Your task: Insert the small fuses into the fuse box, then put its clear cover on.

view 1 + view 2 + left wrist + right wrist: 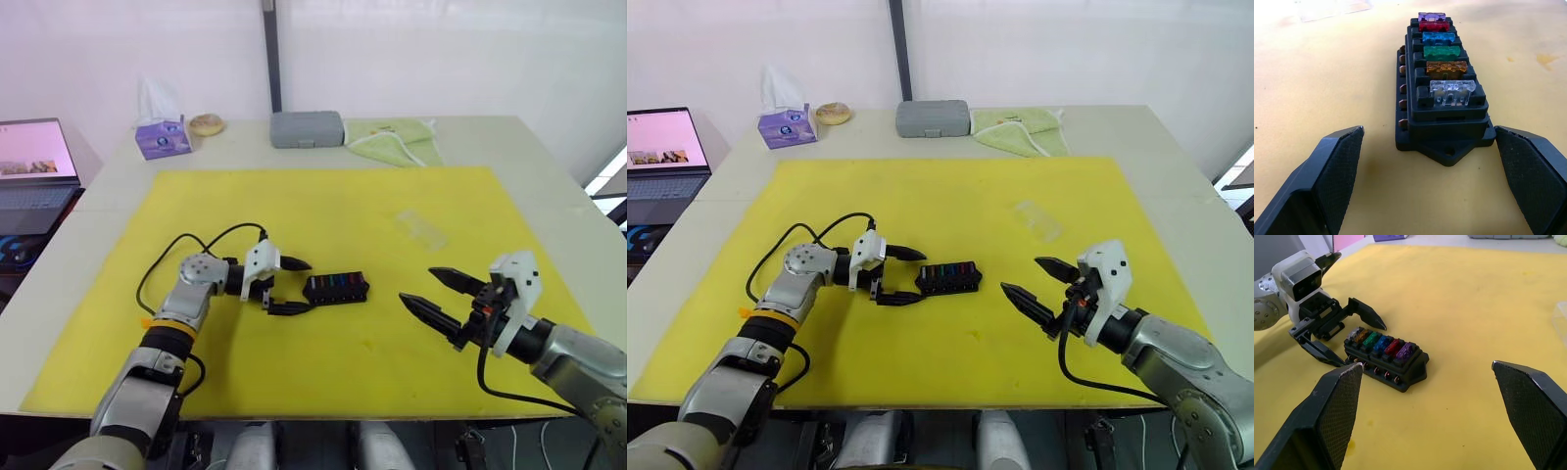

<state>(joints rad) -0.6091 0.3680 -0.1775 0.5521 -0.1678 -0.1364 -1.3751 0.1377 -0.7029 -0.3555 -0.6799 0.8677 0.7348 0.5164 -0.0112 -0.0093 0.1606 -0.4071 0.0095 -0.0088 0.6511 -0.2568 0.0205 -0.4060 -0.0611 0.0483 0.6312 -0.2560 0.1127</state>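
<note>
The left arm reaches forward and inward across the yellow mat (323, 215), forearm low over it, and its left gripper (286, 285) points toward the robot's right with both black fingers spread wide, holding nothing; the fingertips sit just beside the near end of the fuse box (335, 288), one on either side of that end. The fuse box lies flat near the middle of the mat, and the small fuses (1442, 54) stand in a row in its slots: clear, amber, green, blue, red and purple, counting away from the left gripper. The right arm comes in from the robot's right, angled inward, and the right gripper (441, 296) hangs open wide and empty, well apart from the fuse box, fingers aimed toward it. The clear cover (421, 230) lies on the mat beyond the right gripper, apart from both grippers. At the far edge of the desk (490, 137) stand a grey case (307, 128), a green cloth (392, 140) and a tissue box (162, 137).
</note>
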